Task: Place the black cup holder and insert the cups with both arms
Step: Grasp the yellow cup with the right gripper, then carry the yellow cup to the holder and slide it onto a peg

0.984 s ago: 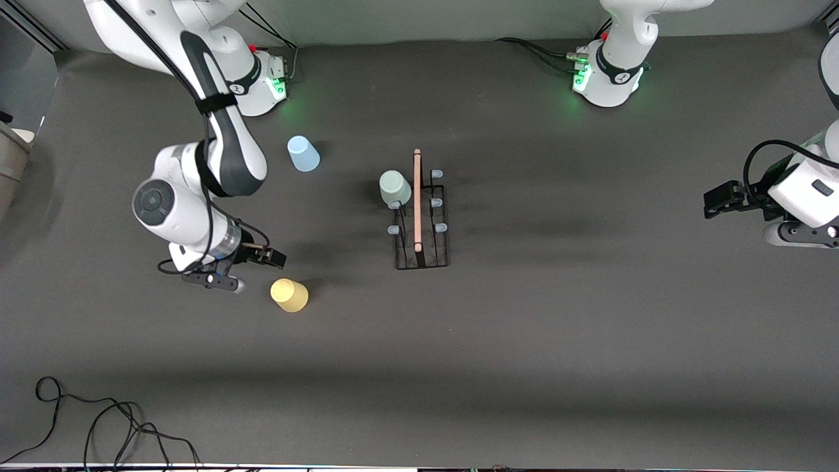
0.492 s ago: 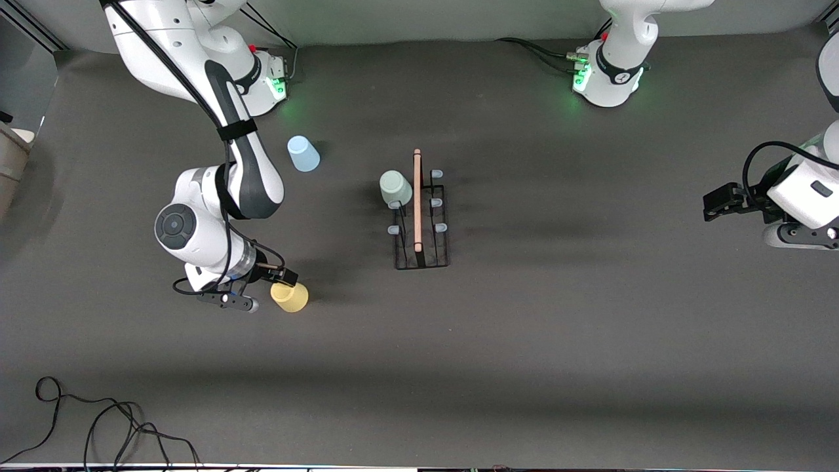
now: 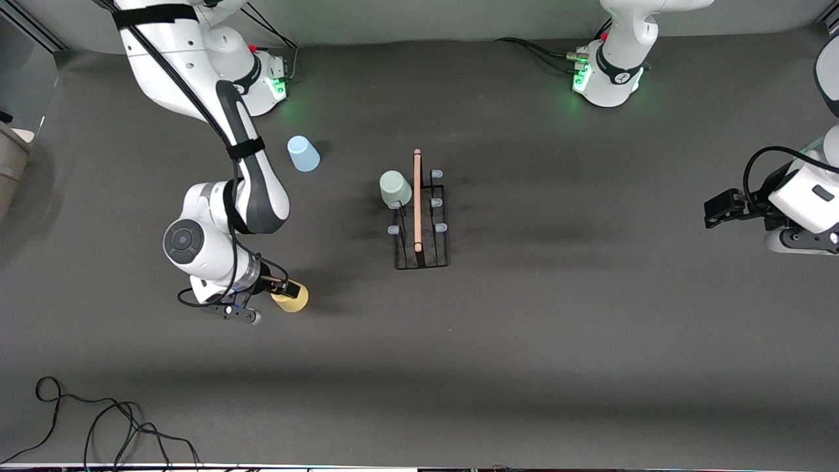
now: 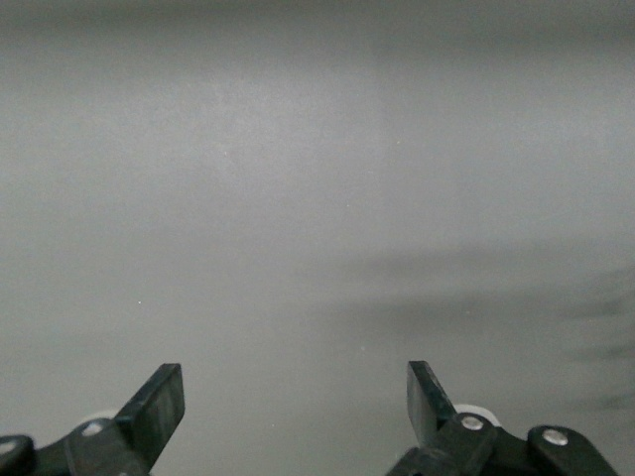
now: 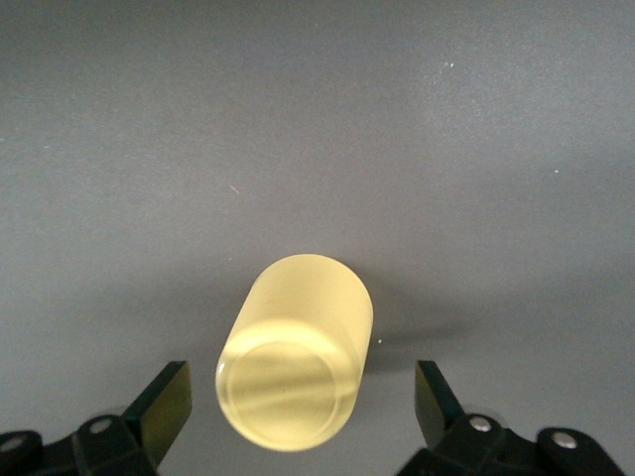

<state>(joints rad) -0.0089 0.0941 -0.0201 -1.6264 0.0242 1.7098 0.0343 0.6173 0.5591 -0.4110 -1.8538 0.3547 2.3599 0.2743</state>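
Observation:
The black cup holder (image 3: 421,252) with its wooden handle (image 3: 417,196) stands mid-table. A grey-green cup (image 3: 394,188) sits on one of its prongs, on the side toward the right arm's end. A light blue cup (image 3: 303,153) stands near the right arm's base. The yellow cup (image 3: 295,297) (image 5: 298,342) stands nearer the front camera, between the open fingers of my right gripper (image 3: 282,288) (image 5: 300,389), which do not touch it. My left gripper (image 3: 716,211) (image 4: 296,385) waits open over bare table at the left arm's end.
A black cable (image 3: 98,426) loops on the table near the front edge at the right arm's end. The dark grey table (image 3: 590,328) is bare between the holder and the left gripper.
My right arm has moved toward the yellow cup, bringing its open fingers from beside the cup to either side of it. The left arm has barely shifted.

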